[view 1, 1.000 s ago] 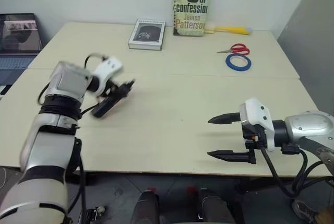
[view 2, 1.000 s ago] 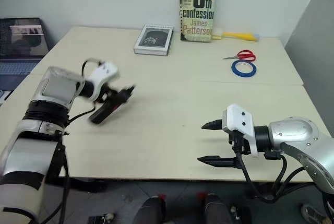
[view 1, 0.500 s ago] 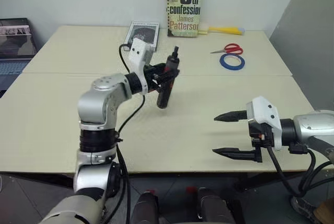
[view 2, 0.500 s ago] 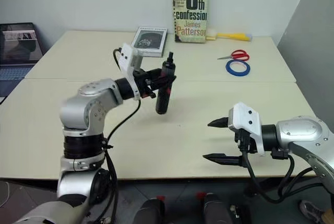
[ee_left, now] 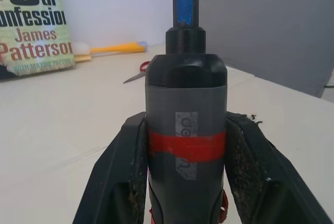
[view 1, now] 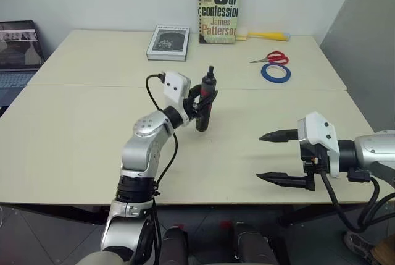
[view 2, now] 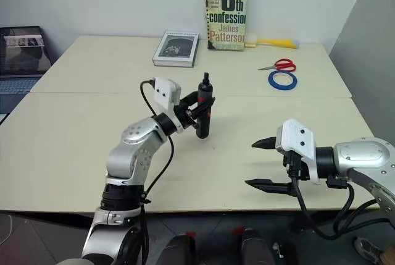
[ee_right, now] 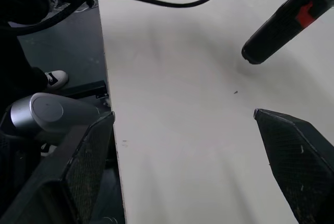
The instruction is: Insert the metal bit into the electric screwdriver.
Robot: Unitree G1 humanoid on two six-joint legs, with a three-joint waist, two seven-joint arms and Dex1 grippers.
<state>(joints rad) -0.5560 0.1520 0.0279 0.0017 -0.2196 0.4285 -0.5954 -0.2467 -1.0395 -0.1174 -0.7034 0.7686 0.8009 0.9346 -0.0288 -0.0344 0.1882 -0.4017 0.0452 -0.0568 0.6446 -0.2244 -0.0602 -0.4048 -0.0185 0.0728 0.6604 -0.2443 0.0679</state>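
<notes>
The electric screwdriver (view 1: 205, 103), black with a red band, stands nearly upright above the middle of the table, its narrow chuck tip (view 1: 210, 71) pointing up. My left gripper (view 1: 202, 102) is shut on its body; in the left wrist view both black fingers (ee_left: 121, 166) press against the tool (ee_left: 185, 125) at the red band. At the table's front right my right gripper (view 1: 261, 157) is open with nothing between its fingers, well apart from the screwdriver (ee_right: 276, 28). The metal bit is out of view.
A book (view 1: 219, 7) stands upright at the back wall, with a flat book (view 1: 168, 42) to its left. A yellow-handled brush (view 1: 266, 35), red scissors (view 1: 271, 58) and a blue tape roll (view 1: 274, 73) lie at the back right. A laptop (view 1: 18, 52) sits far left.
My left arm swung the screwdriver from the left side to the table's middle and turned it from slanted to nearly upright. The right gripper stayed put and open.
</notes>
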